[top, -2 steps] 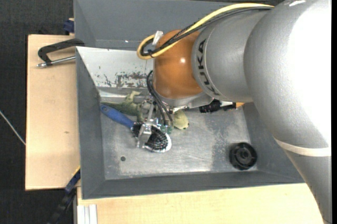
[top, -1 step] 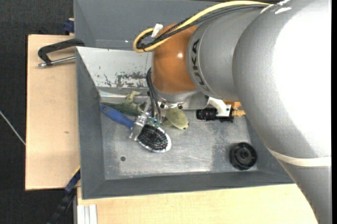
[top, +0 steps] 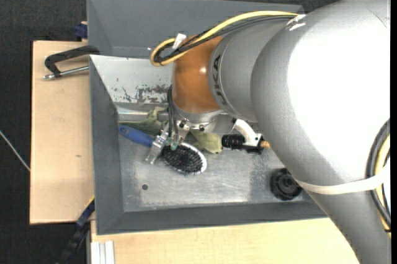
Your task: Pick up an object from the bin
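Note:
My gripper point(top: 165, 141) hangs low in the middle of the bin, under the orange wrist cover. It is just above the spot where the blue handle of a hairbrush meets its black oval head point(top: 185, 160). The blue handle runs out to the left of the gripper. The brush head lies right below and to the right of it, bristles up. A pale olive-green lump point(top: 210, 142) rests just right of the gripper. The view does not show whether anything is held.
A white and black tool point(top: 244, 140) with an orange tip lies further right. A black round knob point(top: 285, 185) sits in the front right corner. Another olive piece point(top: 149, 124) lies near the back wall. The arm hides the bin's right part.

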### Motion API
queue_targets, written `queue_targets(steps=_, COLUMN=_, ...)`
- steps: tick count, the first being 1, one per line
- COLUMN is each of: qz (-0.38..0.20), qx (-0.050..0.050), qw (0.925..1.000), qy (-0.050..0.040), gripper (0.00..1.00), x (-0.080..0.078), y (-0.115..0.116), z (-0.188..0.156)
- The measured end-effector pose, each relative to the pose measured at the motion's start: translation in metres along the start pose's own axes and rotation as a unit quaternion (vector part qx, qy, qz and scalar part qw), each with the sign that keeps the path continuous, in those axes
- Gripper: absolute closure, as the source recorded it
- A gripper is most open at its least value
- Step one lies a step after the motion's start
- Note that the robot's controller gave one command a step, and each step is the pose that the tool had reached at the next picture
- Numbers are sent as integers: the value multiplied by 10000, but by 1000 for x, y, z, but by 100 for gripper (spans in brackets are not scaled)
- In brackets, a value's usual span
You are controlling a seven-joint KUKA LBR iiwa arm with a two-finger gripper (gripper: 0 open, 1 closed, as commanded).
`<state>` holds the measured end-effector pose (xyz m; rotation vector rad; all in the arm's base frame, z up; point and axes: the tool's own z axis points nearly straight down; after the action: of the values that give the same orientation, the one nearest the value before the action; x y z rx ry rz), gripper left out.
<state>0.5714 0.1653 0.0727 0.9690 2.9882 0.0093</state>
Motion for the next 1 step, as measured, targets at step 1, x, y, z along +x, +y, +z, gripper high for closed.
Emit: queue_targets(steps=1, qz=-14, qx=17, qw=10000, qy=1, gripper=0, x=1, y=1, z=-2)
